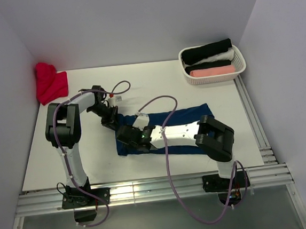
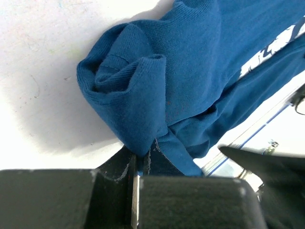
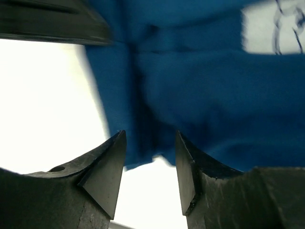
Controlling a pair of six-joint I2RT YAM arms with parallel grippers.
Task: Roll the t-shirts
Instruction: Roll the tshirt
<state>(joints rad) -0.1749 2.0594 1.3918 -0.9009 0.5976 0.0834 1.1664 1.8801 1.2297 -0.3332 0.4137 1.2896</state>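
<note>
Navy cloth dominates the middle of the white tabletop point(image 1: 155, 82): a navy blue t-shirt point(image 1: 190, 114) lies there folded into a long band that runs left to right in the overhead view. Its left end is turned over into a loose roll, best seen from the left wrist point(image 2: 119, 76), where layers of ribbed hem coil around one another. A pale print point(image 2: 267, 52) shows on the flat part beyond the roll.

Left pincer point(image 2: 140, 160) – clenched. Its two fingers meet on a fold of the navy cloth at the far end of the roll, and the fabric is pinched between them. Overhead, this pincer point(image 1: 115, 127) sits at the band's left end.

Right pincer point(image 3: 150, 143) – released. Its jaws stand apart with nothing between them, and bright tabletop shows through the gap. The shirt's edge point(image 3: 214, 95) lies just beyond the tips; the view is blurred, so contact with the cloth cannot be confirmed. Overhead, it point(image 1: 136, 137) sits just beside the left pincer, over the same end of the shirt.

Other shirts: a red t-shirt point(image 1: 50, 83) lies crumpled in the far left corner against the wall. A white slatted basket point(image 1: 239, 58) at the far right holds four rolls – two black t-shirts point(image 1: 206, 51), a white t-shirt point(image 1: 215, 60) and a pink t-shirt point(image 1: 211, 72).
</note>
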